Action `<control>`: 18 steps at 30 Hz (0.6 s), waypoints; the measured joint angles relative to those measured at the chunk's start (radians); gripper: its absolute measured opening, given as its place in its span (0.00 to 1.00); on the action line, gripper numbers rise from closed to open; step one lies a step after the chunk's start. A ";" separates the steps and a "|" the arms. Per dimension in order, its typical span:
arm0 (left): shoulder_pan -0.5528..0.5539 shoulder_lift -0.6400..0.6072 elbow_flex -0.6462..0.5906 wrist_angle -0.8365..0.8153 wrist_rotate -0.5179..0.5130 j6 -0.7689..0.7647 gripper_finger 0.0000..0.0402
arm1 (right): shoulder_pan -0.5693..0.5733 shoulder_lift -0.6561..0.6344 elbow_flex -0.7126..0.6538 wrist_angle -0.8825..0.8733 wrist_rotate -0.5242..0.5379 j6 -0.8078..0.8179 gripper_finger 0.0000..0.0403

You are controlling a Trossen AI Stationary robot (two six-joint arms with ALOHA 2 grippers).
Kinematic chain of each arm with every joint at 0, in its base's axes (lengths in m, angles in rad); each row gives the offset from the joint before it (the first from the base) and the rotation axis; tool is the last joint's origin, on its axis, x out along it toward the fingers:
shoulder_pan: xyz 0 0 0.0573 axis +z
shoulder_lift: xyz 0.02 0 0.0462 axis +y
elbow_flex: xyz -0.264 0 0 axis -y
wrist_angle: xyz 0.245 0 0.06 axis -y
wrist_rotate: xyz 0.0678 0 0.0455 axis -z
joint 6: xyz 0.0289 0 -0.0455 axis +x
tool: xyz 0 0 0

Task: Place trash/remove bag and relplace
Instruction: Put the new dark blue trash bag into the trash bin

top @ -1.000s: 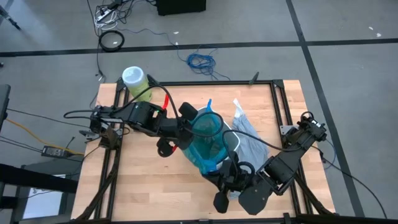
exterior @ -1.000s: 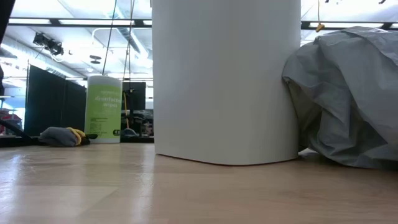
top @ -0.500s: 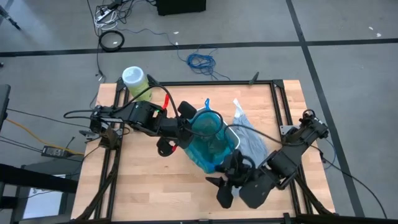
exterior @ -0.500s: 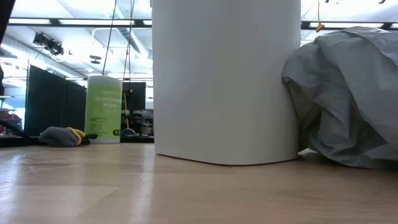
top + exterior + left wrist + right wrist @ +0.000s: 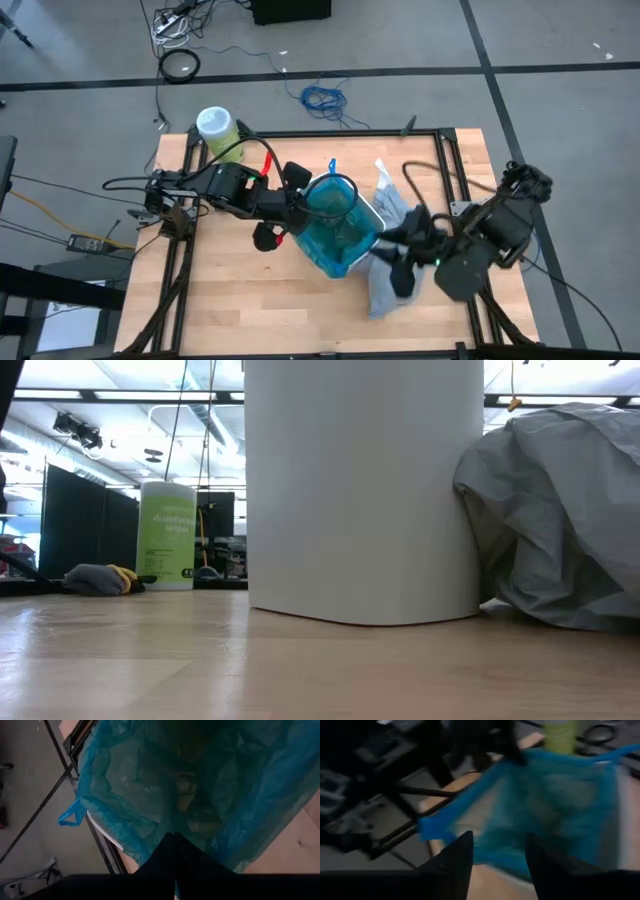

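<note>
The left gripper (image 5: 297,205) is clamped on the rim of the teal bag (image 5: 335,228) lining the bin (image 5: 365,490). The right gripper (image 5: 494,851), fingers parted and empty, hovers over the grey-white bag (image 5: 392,240), which lies crumpled on the table (image 5: 230,300) beside the bin.

One teal bag (image 5: 335,228), one grey bag (image 5: 400,225), one wipes canister (image 5: 219,132).

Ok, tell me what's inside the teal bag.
Inside the teal bag, the left wrist view shows only its own crinkled folds and dim, shadowy lumps I can't identify. The left gripper, shut on the rim, hides part of it.
</note>
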 joint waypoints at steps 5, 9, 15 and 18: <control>0.000 0.000 0.000 0.000 0.000 0.000 0.00 | -0.103 -0.020 0.000 -0.108 -0.135 0.001 0.37; 0.000 0.000 0.000 0.002 0.000 0.000 0.00 | -0.222 -0.001 -0.001 -0.137 -0.383 -0.048 0.36; 0.000 0.000 0.000 0.002 0.000 0.002 0.00 | -0.318 0.004 -0.001 -0.177 -0.443 -0.120 0.36; 0.000 0.000 0.000 0.003 0.000 0.002 0.00 | -0.334 0.005 -0.001 -0.193 -0.447 -0.155 0.36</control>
